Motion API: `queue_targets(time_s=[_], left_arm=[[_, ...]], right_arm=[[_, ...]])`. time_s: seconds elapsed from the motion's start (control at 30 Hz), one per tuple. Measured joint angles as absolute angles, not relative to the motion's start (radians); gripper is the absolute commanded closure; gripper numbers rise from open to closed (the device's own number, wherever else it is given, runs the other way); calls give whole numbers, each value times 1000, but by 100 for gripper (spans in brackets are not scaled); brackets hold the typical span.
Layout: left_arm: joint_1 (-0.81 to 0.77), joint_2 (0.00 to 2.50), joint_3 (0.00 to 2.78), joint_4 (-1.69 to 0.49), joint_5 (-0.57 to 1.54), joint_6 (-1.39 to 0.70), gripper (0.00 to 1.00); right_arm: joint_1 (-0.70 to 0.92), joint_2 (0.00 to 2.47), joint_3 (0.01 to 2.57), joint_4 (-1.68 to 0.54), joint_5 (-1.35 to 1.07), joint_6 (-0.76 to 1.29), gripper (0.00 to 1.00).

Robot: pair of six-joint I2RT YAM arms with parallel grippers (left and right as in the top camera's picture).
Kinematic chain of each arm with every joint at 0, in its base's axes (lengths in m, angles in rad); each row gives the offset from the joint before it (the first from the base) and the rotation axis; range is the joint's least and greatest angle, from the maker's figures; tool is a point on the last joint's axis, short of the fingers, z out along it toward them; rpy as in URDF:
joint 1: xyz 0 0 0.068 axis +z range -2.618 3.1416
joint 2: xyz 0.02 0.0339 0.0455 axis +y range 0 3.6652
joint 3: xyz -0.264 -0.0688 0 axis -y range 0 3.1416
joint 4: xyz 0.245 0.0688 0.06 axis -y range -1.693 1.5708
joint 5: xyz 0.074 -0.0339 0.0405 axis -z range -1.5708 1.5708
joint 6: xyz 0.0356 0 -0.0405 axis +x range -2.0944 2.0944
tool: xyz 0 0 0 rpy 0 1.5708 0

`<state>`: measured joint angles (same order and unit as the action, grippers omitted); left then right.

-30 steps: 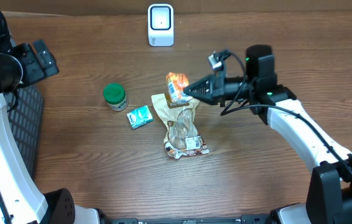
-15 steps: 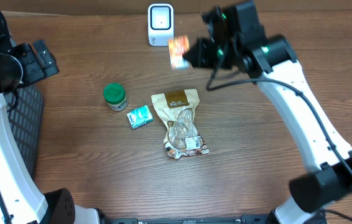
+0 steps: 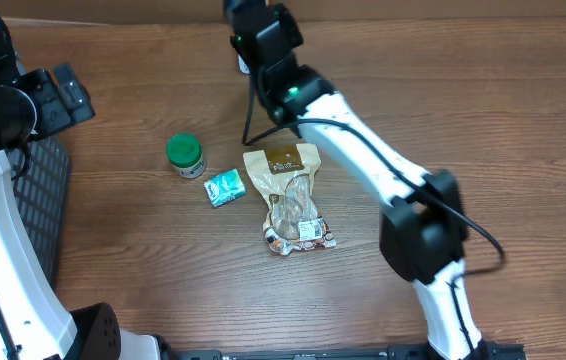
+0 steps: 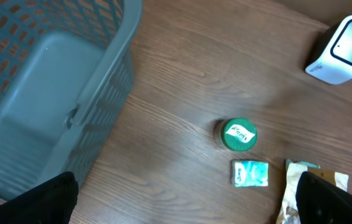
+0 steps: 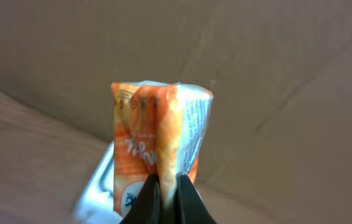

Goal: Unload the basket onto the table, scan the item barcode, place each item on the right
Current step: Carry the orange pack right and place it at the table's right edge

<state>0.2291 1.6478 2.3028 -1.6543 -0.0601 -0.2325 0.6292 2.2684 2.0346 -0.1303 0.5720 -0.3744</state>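
The right jaws are closed on the lower edge of an orange packet [image 5: 162, 143], holding it upright above the bench [image 3: 483, 130] at its far edge, close by the white scanner [image 4: 342, 48]. The left jaws stand wide open and empty near a grey basket [image 4: 33, 93]. A green-lidded jar [image 3: 184, 153], teal sachet [image 3: 226, 187] and tan pouch [image 3: 288, 190] lie mid-bench.

Soft even light, faint shadows, right wrist background blurred
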Motion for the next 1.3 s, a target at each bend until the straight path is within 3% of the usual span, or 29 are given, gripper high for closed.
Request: queue_targets(time_s=[0.2, 0.57, 0.9, 1.03, 1.3], left_arm=[[229, 1648, 2303, -1654, -60, -233, 0], [229, 1648, 2302, -1654, -60, -232, 1], [229, 1648, 2302, -1654, -60, -232, 0], [229, 1648, 2303, -1654, -60, -233, 0], [229, 1648, 2302, -1654, -60, -232, 1]], right_arm=[[593, 2457, 2035, 200, 582, -762, 96], [564, 2564, 2035, 297, 511, -1023, 96], [565, 2564, 2035, 295, 501, -1044, 96], [566, 2556, 2035, 264, 498, -960, 96], [565, 2350, 2030, -204, 371, -616, 96]])
